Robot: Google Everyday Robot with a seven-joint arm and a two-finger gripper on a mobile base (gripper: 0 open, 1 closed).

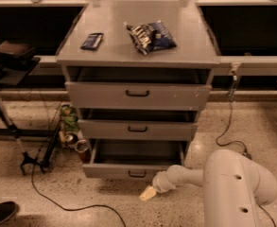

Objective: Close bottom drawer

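Note:
The bottom drawer [128, 170] of the grey cabinet stands pulled out, its long empty tray open and a small black loop handle [137, 174] on its low front panel. My gripper [147, 193] hangs low over the floor, just in front of and a little right of the drawer's front panel, against it. My white arm [232, 183] reaches in from the lower right. The medium-fronted middle drawer [137, 129] and the tall top drawer [137, 94] stand slightly out.
A blue-and-white snack bag [150, 36] and a small dark packet [92, 40] lie on the cabinet top. Cans and bottles [71, 131] sit on the floor left of the cabinet. A black stand [5, 122] and cables [57, 197] lie at left. A shoe [0, 213] is at bottom left.

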